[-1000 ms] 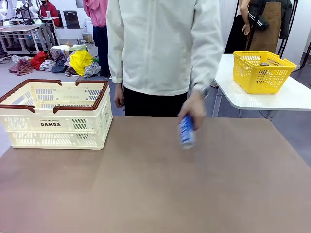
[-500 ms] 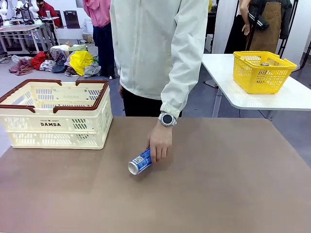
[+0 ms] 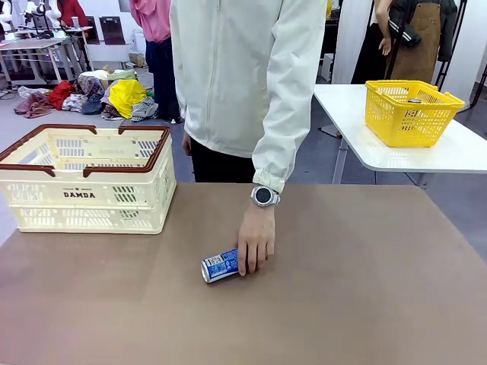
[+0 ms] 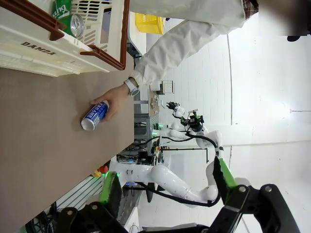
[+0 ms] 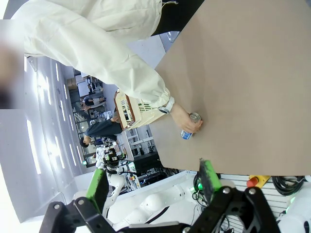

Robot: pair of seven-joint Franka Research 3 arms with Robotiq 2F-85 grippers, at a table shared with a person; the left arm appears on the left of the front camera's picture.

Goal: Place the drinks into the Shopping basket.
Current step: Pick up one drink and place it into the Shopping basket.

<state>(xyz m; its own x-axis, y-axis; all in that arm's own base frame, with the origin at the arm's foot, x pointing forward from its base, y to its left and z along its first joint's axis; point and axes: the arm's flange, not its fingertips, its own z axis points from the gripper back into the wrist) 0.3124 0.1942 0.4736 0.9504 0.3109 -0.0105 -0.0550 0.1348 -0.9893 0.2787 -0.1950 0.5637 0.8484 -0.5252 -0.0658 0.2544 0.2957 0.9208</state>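
Step in hand: pick-up not yet begun. The blue can (image 3: 220, 267) lies on its side mid-surface (image 3: 342, 304) under the person's hand (image 3: 256, 243); the basket (image 3: 79, 195) sits at the far left corner. The left tool (image 4: 164, 170) and right tool (image 5: 153, 167) gape empty. Next: grasp the can once the hand clears.

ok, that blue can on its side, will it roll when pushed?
Probably yes: the blue can lies on its side on the flat table, with the person's hand resting on it. It looks like smooth metal, so likely rigid and a bit slippery.

Blue can (image 3: 219, 267) on side; green can (image 4: 64, 13) inside basket (image 3: 46, 207).
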